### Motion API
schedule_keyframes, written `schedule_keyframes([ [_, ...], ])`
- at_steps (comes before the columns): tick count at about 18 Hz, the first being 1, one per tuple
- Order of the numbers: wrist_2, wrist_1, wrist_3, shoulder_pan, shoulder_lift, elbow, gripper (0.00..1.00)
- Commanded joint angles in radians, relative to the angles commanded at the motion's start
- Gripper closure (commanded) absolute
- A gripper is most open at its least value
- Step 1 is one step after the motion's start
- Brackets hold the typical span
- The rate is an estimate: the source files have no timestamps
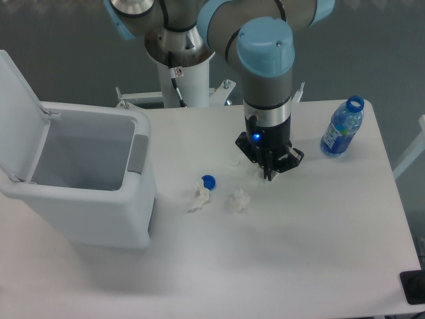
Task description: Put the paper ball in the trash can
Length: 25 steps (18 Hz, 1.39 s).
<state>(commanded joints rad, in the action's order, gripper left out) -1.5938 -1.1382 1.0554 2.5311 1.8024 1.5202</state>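
Note:
The trash can (86,199) is a boxy light-grey bin at the left of the table, with its lid (16,113) swung up and open. My gripper (269,174) points straight down, well above the table at the middle. Its black fingers line up from this camera, so the gap between them does not show. A white lumpy edge, the paper ball (256,174), shows just left of the fingertips. The rest of it is hidden by the gripper, and I cannot tell whether the fingers touch it.
A small roundish paper lump (238,199) and an elongated paper scrap (198,197) lie between the gripper and the bin. A blue bottle cap (208,181) lies beside the scrap. A blue water bottle (342,127) stands at the back right. The robot base (179,73) stands behind.

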Motion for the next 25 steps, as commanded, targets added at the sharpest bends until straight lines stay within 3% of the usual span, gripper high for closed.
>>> schedule_keyframes([
  [12, -0.006, 0.002, -0.095, -0.011, 0.009, -0.011, 1.00],
  [17, -0.002, -0.009, -0.176, -0.028, -0.026, -0.021, 1.00],
  [25, 0.063, -0.009, -0.547, -0.041, -0.139, -0.011, 1.00],
])
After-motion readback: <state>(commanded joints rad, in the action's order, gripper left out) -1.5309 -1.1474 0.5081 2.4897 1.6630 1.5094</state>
